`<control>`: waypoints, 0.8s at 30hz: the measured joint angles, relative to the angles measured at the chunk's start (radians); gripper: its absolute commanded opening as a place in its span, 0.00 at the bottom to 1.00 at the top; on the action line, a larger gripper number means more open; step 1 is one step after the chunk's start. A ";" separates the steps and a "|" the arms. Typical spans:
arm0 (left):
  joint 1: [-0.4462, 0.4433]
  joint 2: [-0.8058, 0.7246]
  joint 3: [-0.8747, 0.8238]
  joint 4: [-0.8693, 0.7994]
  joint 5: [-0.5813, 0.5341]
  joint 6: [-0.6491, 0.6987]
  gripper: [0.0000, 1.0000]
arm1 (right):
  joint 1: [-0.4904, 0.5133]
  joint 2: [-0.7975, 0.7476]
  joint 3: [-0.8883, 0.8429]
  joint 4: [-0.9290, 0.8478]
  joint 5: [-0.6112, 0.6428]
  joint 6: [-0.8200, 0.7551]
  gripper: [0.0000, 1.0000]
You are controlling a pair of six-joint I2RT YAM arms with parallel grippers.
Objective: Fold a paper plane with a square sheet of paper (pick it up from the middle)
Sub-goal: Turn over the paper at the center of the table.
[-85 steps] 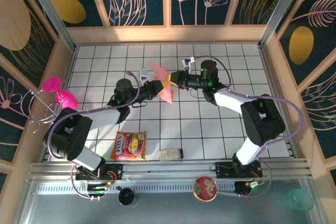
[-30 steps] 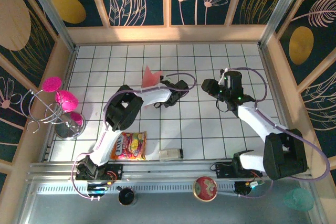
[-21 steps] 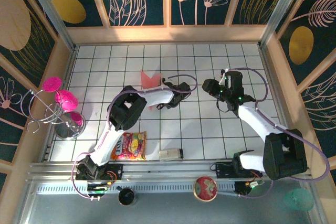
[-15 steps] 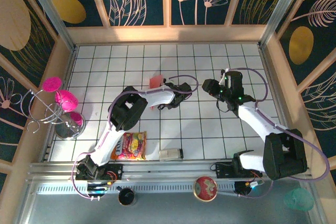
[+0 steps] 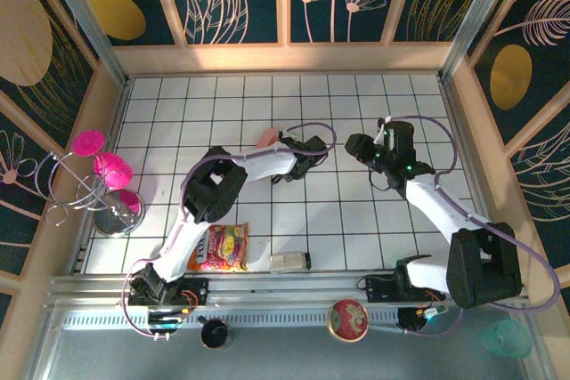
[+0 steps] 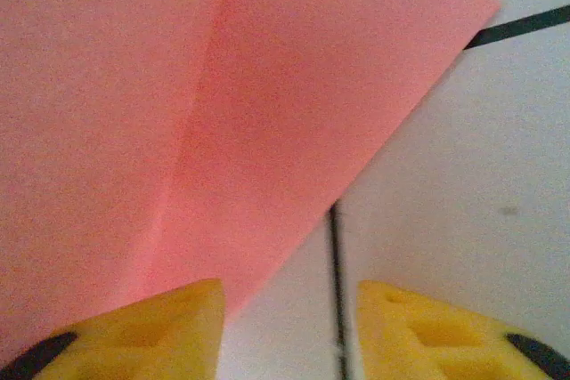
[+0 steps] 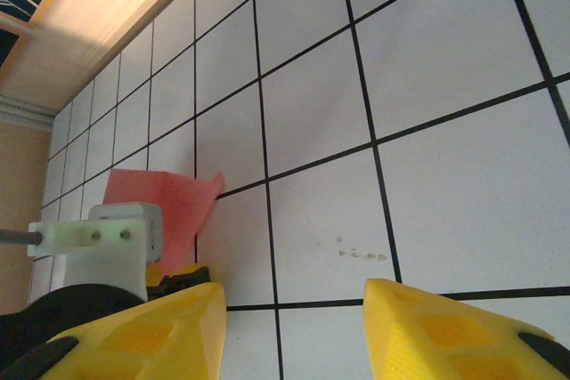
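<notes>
paper: the pink paper (image 6: 267, 113) lies folded on the tiled surface (image 5: 401, 95), far-middle area. One crease runs up it and a pointed corner sticks out. It's not in any holder, just on bare tile.
left pincer: the left pincer (image 6: 289, 309) has its jaws parted to a medium gap w/ only tile btwn them, so it's holding nothing. The paper's edge sits right at one yellow fingertip (image 6: 142, 322). Touching or not, we can't tell.
right pincer: the right pincer (image 7: 294, 327) is parted about the same w/ nothing in it. It hangs over bare tiles, off to the side and apart from the paper.
risk, springback: nothing pins the paper rn, so imo the fold could relax open and we'd lose the crease.
risk, bad nip: if the left jaws close from here, they'd prob catch air or just the edge, which crumples thin paper instead of gripping the middle.
risk, shove: the tips look low, so any fwd slide could push the sheet across the slick tile or buckle it.
risk, clutter: the snack packet (image 5: 220, 246) is well apart at the near side, so we're not worried abt it.
containers: the wire stand (image 5: 67, 189), left of the surface, carries magenta round pieces (image 5: 89, 141).
containers 2: there's a round red dish-ish thing (image 5: 347, 319) on the near rail, but what's in it is too small to tell.
</notes>
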 measured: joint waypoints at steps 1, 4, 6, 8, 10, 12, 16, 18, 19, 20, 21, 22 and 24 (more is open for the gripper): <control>-0.004 -0.016 -0.005 0.018 0.029 -0.003 0.49 | -0.002 -0.003 -0.002 0.000 0.001 0.002 0.46; -0.014 -0.080 -0.036 0.073 0.127 -0.013 0.52 | -0.008 -0.005 -0.008 0.000 0.009 0.016 0.46; -0.018 -0.134 -0.066 0.117 0.203 -0.026 0.53 | -0.011 -0.005 -0.011 -0.001 0.011 0.019 0.46; -0.019 -0.192 -0.105 0.166 0.285 -0.041 0.53 | -0.012 -0.005 -0.013 -0.002 0.015 0.021 0.46; -0.019 -0.247 -0.152 0.222 0.364 -0.055 0.55 | -0.012 -0.005 -0.013 -0.002 0.015 0.024 0.47; -0.019 -0.307 -0.213 0.286 0.444 -0.063 0.56 | -0.012 -0.005 -0.013 -0.002 0.015 0.025 0.47; -0.016 -0.420 -0.332 0.391 0.545 -0.075 0.60 | -0.012 -0.005 -0.013 0.003 0.009 0.028 0.48; -0.008 -0.477 -0.396 0.445 0.574 -0.081 0.61 | -0.012 -0.005 -0.013 0.009 0.001 0.035 0.48; 0.003 -0.506 -0.431 0.473 0.591 -0.084 0.61 | -0.012 -0.003 -0.014 0.017 -0.007 0.039 0.47; 0.021 -0.535 -0.473 0.505 0.612 -0.090 0.61 | -0.011 -0.002 -0.016 0.026 -0.015 0.042 0.48; 0.040 -0.557 -0.511 0.534 0.628 -0.095 0.61 | -0.011 0.001 -0.018 0.032 -0.021 0.043 0.47; 0.064 -0.580 -0.551 0.561 0.647 -0.102 0.62 | -0.011 0.003 -0.021 0.039 -0.024 0.046 0.47; 0.115 -0.609 -0.621 0.606 0.679 -0.115 0.62 | -0.011 0.010 -0.028 0.047 -0.030 0.051 0.47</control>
